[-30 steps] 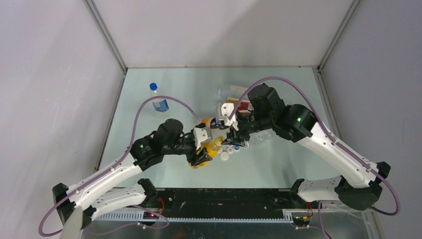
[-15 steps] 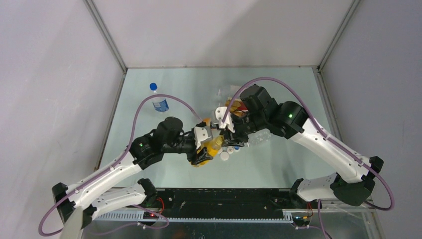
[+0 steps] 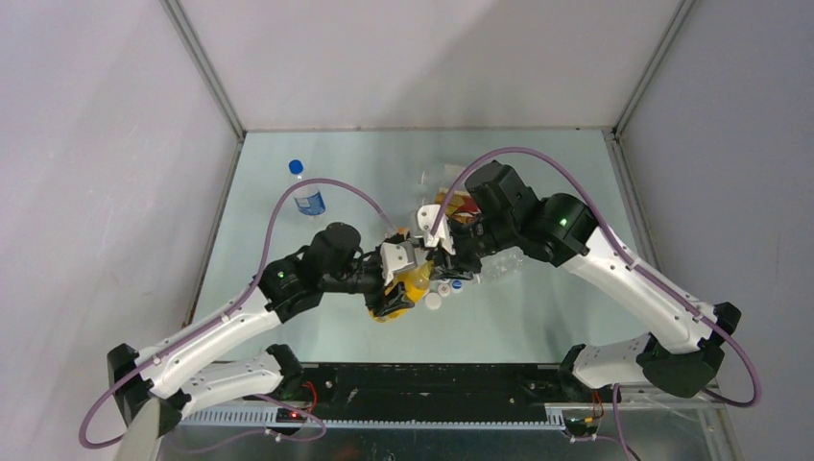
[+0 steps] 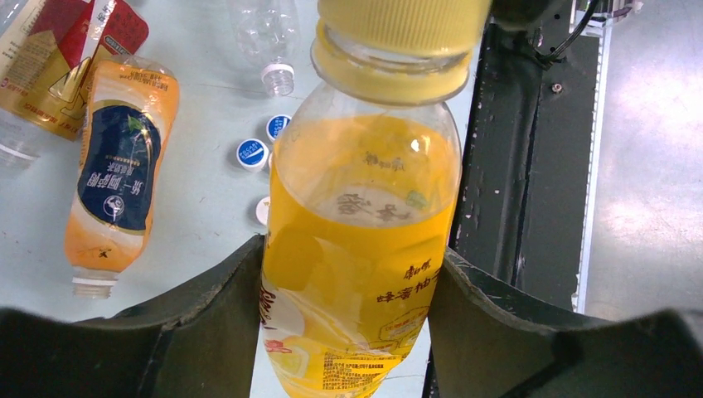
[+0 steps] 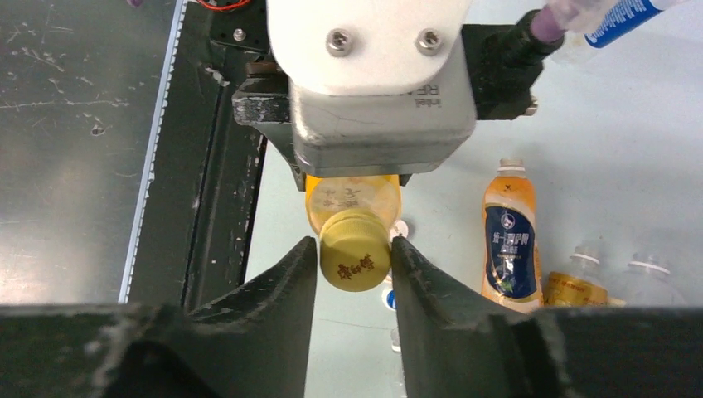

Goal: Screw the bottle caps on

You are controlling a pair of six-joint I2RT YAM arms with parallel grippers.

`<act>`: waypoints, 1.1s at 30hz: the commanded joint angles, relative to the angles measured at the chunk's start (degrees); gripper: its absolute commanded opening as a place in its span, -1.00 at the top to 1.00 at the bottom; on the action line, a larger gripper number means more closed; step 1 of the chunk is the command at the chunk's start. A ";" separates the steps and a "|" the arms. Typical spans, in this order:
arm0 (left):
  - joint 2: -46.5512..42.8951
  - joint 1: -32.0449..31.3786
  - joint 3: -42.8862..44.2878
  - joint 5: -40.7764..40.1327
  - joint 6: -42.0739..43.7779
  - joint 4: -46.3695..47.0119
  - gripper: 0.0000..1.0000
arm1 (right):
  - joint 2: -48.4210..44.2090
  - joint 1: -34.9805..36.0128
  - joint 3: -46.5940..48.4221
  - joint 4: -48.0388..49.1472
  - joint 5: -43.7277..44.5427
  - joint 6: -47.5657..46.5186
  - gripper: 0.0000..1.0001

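Orange-yellow bottle (image 4: pixel 356 240), yellow cap (image 5: pixel 355 259) on neck; blue caps (image 4: pixel 251 153) loose beside lying uncapped orange bottle (image 4: pixel 116 174).

Loose caps (image 4: pixel 250 153) and lying bottles (image 4: pixel 116 174) crowd the surface (image 3: pixel 557 173) beside my right pincer (image 5: pixel 355 257). Far right, I could pass.

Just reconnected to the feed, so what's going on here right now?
The left tool grips the orange-yellow bottle by its body. The right tool is clamped on the yellow cap sitting on that bottle's neck, in place for twisting. An orange bottle with a dark-blue label lies uncapped beside loose caps on the table.
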 commanded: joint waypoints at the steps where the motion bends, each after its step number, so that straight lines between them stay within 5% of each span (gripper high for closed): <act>1: 0.61 0.33 2.80 -0.25 0.35 2.37 1.00 | 0.41 -0.83 2.87 -1.72 -1.78 -0.07 0.27; 7: 1.41 0.28 4.32 -1.89 -0.42 4.54 1.00 | 2.17 -1.81 3.67 -2.74 -0.79 7.11 0.83; 11: 1.67 -0.09 5.44 -6.83 -1.42 7.33 1.00 | 4.48 -2.21 4.37 -3.26 4.60 18.47 1.00; 17: 0.93 -5.94 4.20 -25.34 1.38 13.42 1.00 | 5.03 -10.84 -0.74 1.73 11.51 56.34 1.00; 21: 2.15 -12.52 2.79 -40.89 6.05 18.41 1.00 | -0.74 -15.45 -12.74 17.53 8.42 77.12 1.00; 23: 3.79 -15.13 2.92 -44.95 7.85 19.31 1.00 | -3.28 -15.95 -18.20 23.77 7.68 82.96 0.92; 26: 4.48 -15.39 2.74 -44.96 7.83 18.99 1.00 | -4.55 -15.81 -19.16 25.89 7.56 82.87 0.52; 30: 3.77 -13.62 1.09 -39.90 6.46 16.67 1.00 | -7.83 -16.45 -19.12 29.27 6.59 73.66 0.10; 33: 3.06 -8.85 0.74 -31.24 3.01 14.32 1.00 | -10.66 -18.42 -19.11 31.05 3.78 65.22 -0.01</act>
